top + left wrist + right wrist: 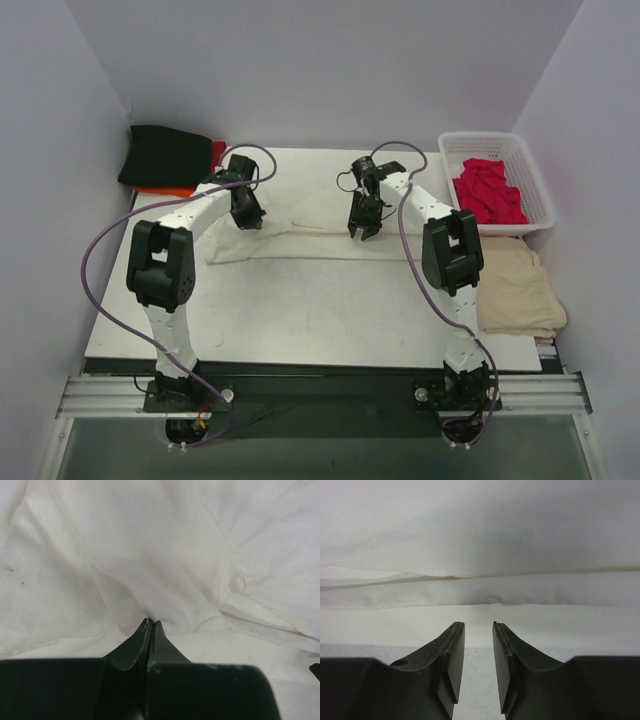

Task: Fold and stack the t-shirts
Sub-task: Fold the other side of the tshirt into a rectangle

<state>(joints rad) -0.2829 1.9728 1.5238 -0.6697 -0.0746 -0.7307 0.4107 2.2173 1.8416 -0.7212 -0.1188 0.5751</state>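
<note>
A: Where does the large cream-white cloth t-shirt (305,215) lie?

B: Across the far half of the flat white table (300,310), bunched into a long wrinkled band running left to right.

A: How is the left gripper (250,220) posed?

B: Its arm bends at the elbow and reaches forward and inward to the band's left end, wrist tipped down. In the wrist view the left gripper (151,622) has its 2 black fingers pressed together, with a pucker of the cream cloth (175,555) pinched at their tips.

A: And the right gripper (362,232)?

B: Its arm reaches forward, wrist pointing down over the band's right part. The jaws of the right gripper (478,625) stand a moderate gap apart with nothing between them. They face a folded edge of the cloth (480,530).

A: What lies around it?

B: A folded black t-shirt (165,155) sits at the far-left corner on an orange-red t-shirt (165,189). A crimson t-shirt (488,190) is heaped in the white plastic lattice basket (450,145) at the far right. A tan folded cloth (515,285) lies just in front of that basket.
</note>
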